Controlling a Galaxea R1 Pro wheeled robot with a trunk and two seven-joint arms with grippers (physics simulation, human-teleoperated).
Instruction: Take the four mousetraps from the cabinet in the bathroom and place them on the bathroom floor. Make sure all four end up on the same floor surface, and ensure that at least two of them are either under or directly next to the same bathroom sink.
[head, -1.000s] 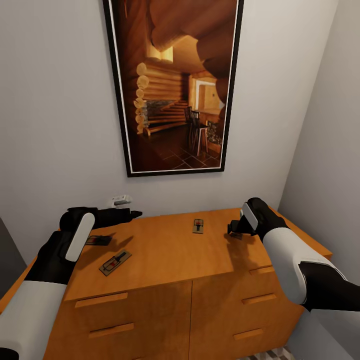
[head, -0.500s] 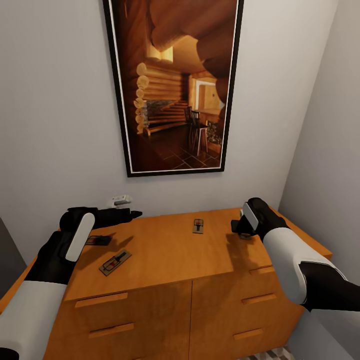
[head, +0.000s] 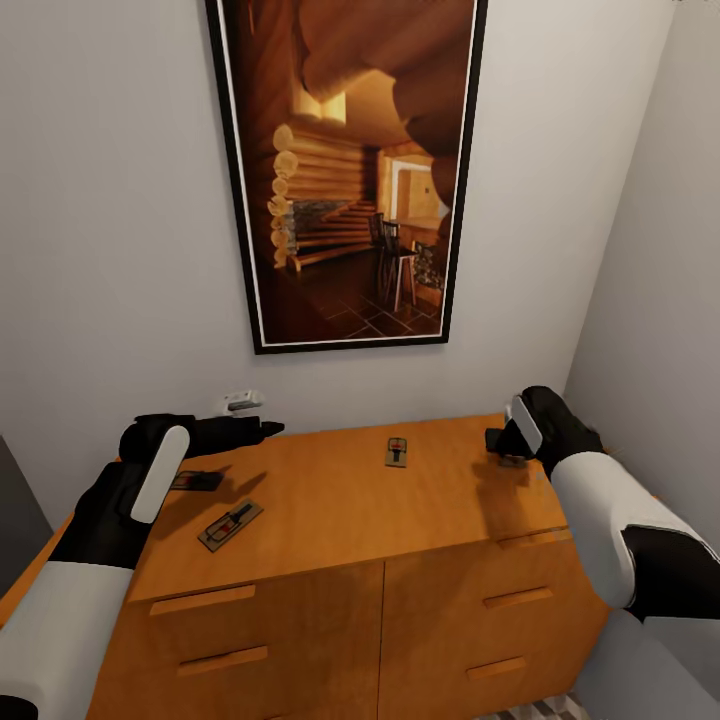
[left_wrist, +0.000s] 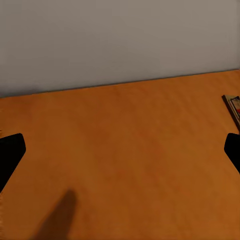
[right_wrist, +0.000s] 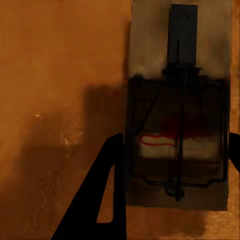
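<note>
Orange-brown wood cabinet (head: 330, 520) is carrying the mousetraps on its top; drawers are sitting shut, so nothing visible inside them. Three traps are lying flat in head view: one near the left arm (head: 196, 481), one toward the front edge (head: 230, 524), one mid-top toward the wall (head: 397, 451). None is on the bathroom floor (head: 545, 708) yet.

Right pincer (head: 508, 446) is hanging over the right end of the top. Its wrist camera is showing a fourth trap (right_wrist: 178, 107) lying between the two fingers, one dark finger (right_wrist: 102, 195) alongside the board's edge. Looks like it's straddling the board to pinch across the narrow width, but I cannot tell if the jaws are closed on it or just around it.

Left pincer (left_wrist: 120, 152) is standing wide open and empty above bare wood, another trap's edge (left_wrist: 233, 107) just beside one fingertip. Probably staged for a second pick.
</note>
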